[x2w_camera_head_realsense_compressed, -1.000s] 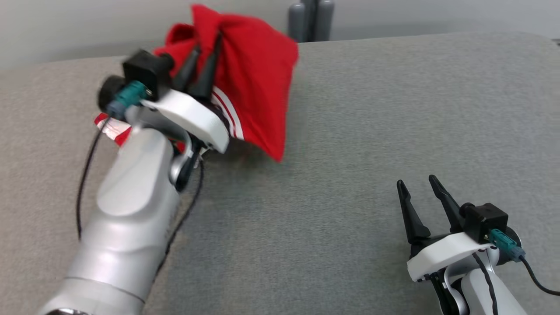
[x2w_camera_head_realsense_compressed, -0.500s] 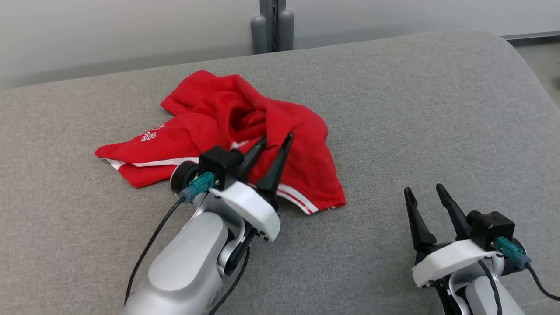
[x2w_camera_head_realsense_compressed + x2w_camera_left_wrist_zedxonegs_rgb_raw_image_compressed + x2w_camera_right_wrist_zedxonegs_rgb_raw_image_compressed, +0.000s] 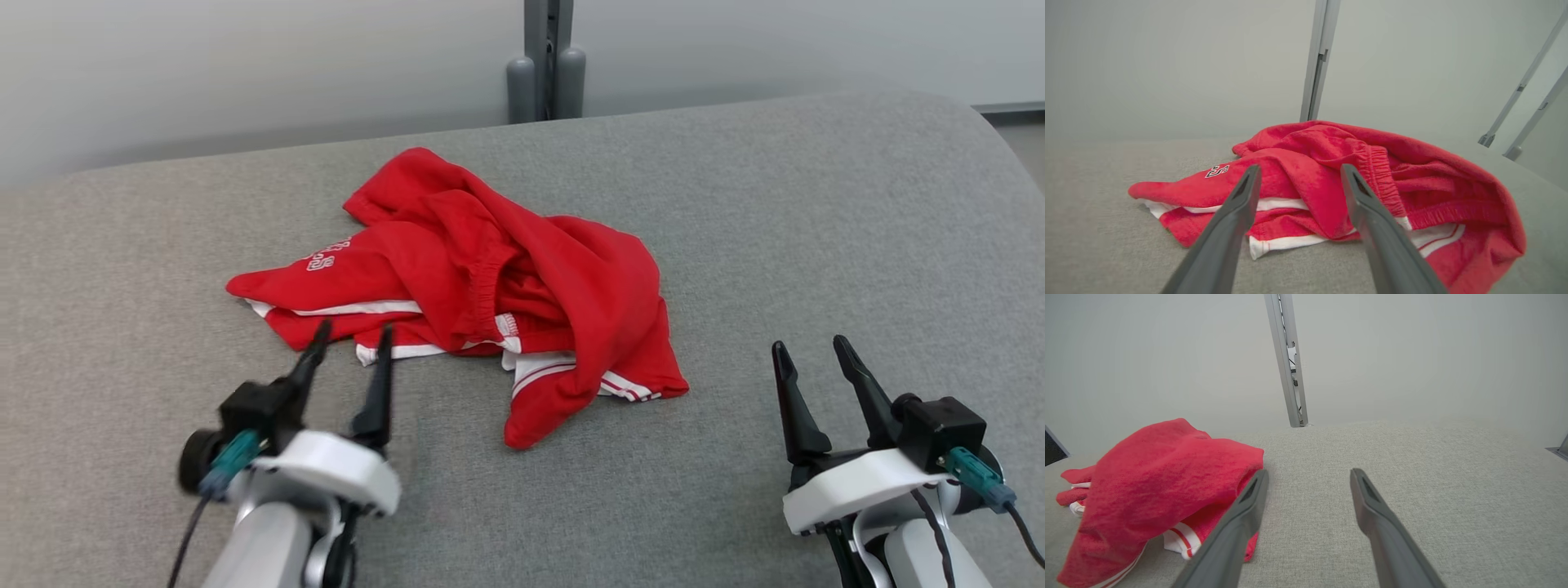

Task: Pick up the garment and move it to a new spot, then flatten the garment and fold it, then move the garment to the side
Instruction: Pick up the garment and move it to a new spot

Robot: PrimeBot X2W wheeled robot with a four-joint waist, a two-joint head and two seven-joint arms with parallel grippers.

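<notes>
Having dropped the red garment (image 3: 490,278), we are pulling our left pincer (image 3: 353,329) back, spread and empty, the heap lying crosswise just ahead of its tips, far nearer than to our spread right pincer (image 3: 810,345).

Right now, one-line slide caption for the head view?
Crumpled red garment on grey fabric surface; left gripper by its near edge, right gripper apart, both jaws open and empty.
</notes>
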